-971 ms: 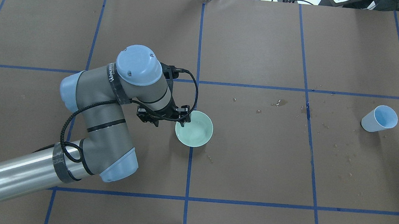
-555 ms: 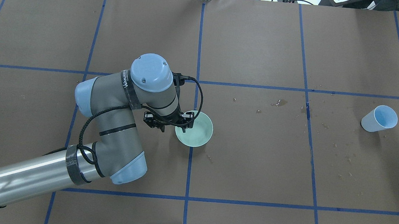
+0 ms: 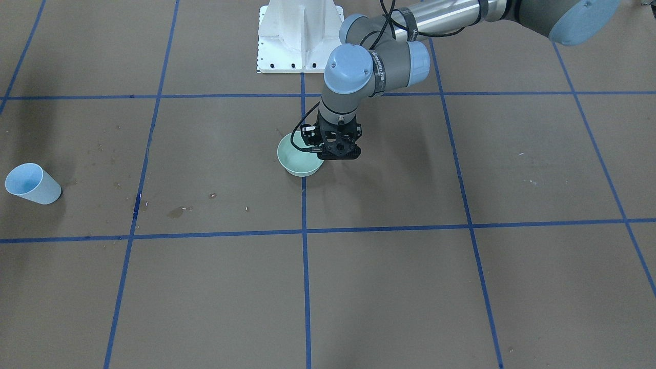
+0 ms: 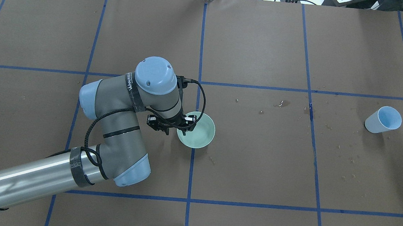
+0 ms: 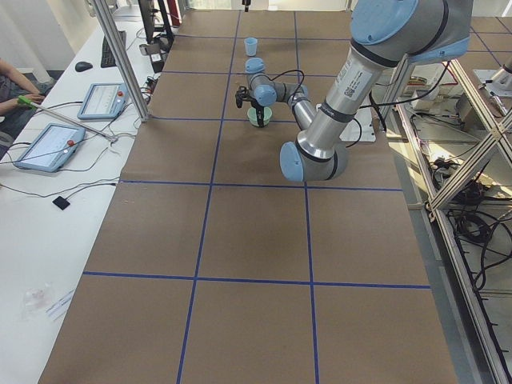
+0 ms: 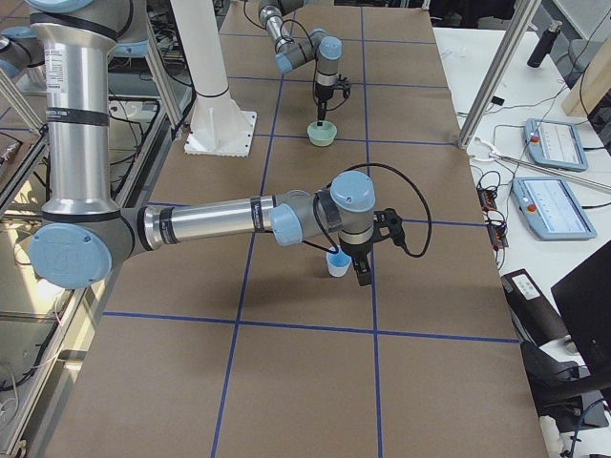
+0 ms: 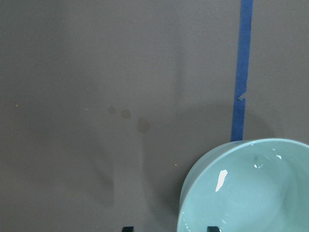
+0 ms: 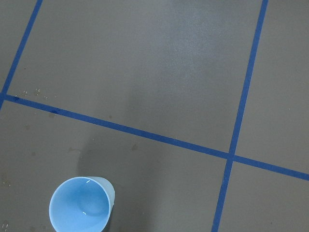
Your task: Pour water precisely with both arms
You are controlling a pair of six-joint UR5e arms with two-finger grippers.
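- Since a second ago my left arm (image 4: 121, 121) has come down a little; my left gripper (image 4: 178, 127) straddles the mint bowl (image 4: 203, 136) rim, fingers spread apart.
- The water (image 7: 241, 198) sits in that bowl as faint glints.
- My right gripper (image 6: 348, 269) is well above the table; I cannot tell its spread.

Two grey arms (image 6: 210, 221) (image 6: 304, 52), one green bowl (image 4: 207, 127), one blue cup (image 4: 383, 120), one white pedestal (image 3: 300, 36)

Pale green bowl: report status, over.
Left gripper open, astride rim of glossy pale green round bowl. Right gripper: well above the table; cannot tell its spread. Water: faint glints in bowl. Light blue tapered cup far off, robot's right.
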